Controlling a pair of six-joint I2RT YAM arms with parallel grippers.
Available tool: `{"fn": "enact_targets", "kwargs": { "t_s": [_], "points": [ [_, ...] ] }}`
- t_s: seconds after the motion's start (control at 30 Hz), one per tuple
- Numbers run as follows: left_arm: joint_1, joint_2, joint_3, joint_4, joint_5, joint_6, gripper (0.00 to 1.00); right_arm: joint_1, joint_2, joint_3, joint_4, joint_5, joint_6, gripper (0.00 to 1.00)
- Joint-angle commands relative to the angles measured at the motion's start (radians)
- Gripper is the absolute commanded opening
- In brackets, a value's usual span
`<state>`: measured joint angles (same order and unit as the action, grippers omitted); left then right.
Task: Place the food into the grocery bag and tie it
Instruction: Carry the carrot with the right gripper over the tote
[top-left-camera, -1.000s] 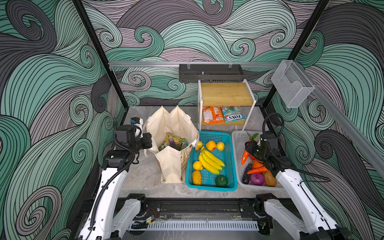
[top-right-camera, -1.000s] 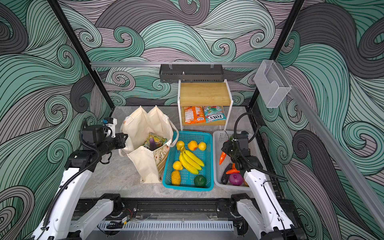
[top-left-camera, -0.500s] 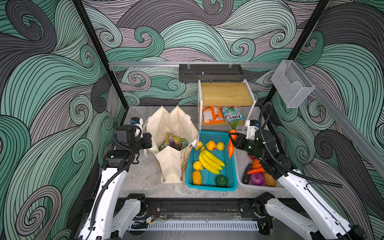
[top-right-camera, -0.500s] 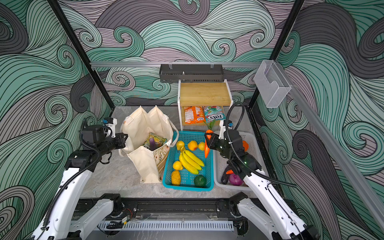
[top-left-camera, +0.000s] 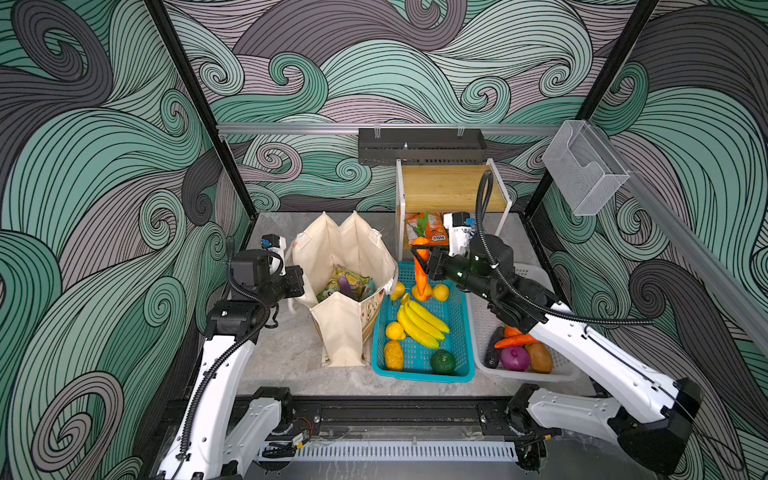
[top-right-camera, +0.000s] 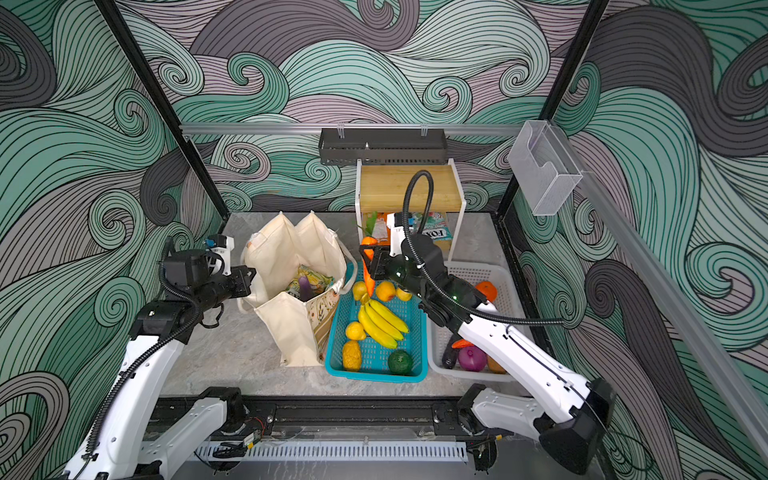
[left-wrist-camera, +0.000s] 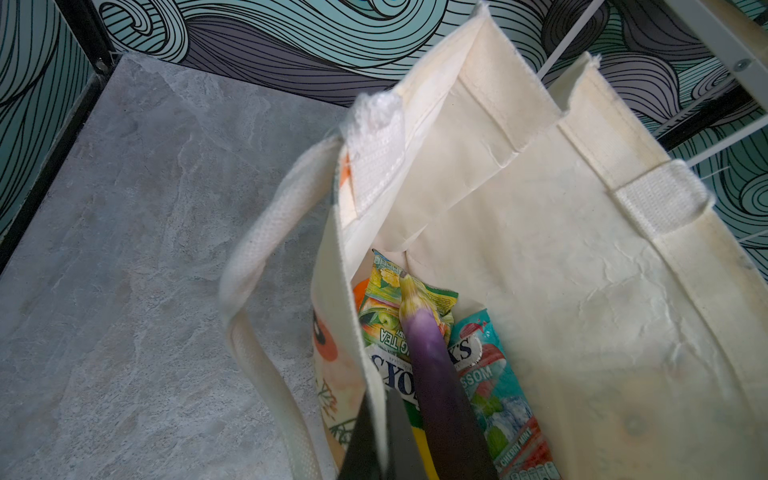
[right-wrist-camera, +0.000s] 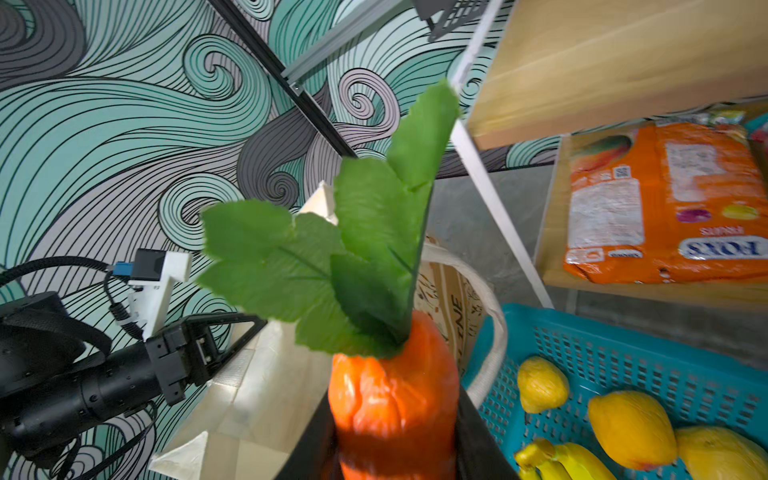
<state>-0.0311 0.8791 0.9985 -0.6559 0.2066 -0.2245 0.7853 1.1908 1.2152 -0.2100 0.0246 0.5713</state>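
1. Cream canvas tote bag stands on the grey surface, mouth spread wide so food can drop in. Glossy snack packets and a purple toy eggplant lie inside.
2. Left tool is clenched on the bag's rim, I'd guess to prop it open.
3. Right tool, jaws partway apart, grips an orange toy carrot with green leaves. It hangs over the teal plastic basket, just beside the bag.

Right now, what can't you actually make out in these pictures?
- Left wrist view: whatever lies beneath the eggplant and packets in the grocery bag; they cover the bottom.
- Right wrist view: the carrot, lower half cut off by the picture's bottom edge.
- Both top views: part of what the white basket holds, behind the right arm.
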Motion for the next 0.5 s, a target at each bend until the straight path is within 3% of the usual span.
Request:
{"fn": "enact_targets", "kwargs": {
  "t_s": [0.0,0.23,0.47],
  "points": [
    [0.003,0.004,-0.009,-0.041,0.021,0.005,0.00,0.054,0.048,0.083,0.034,0.062,-0.052,0.18],
    [0.003,0.004,-0.010,-0.041,0.029,0.003,0.00,0.146,0.211,0.228,0.052,0.111,-0.098,0.18],
    [0.003,0.002,-0.011,-0.040,0.031,0.003,0.00,0.215,0.435,0.438,-0.077,0.181,-0.152,0.17]
  ]
}}
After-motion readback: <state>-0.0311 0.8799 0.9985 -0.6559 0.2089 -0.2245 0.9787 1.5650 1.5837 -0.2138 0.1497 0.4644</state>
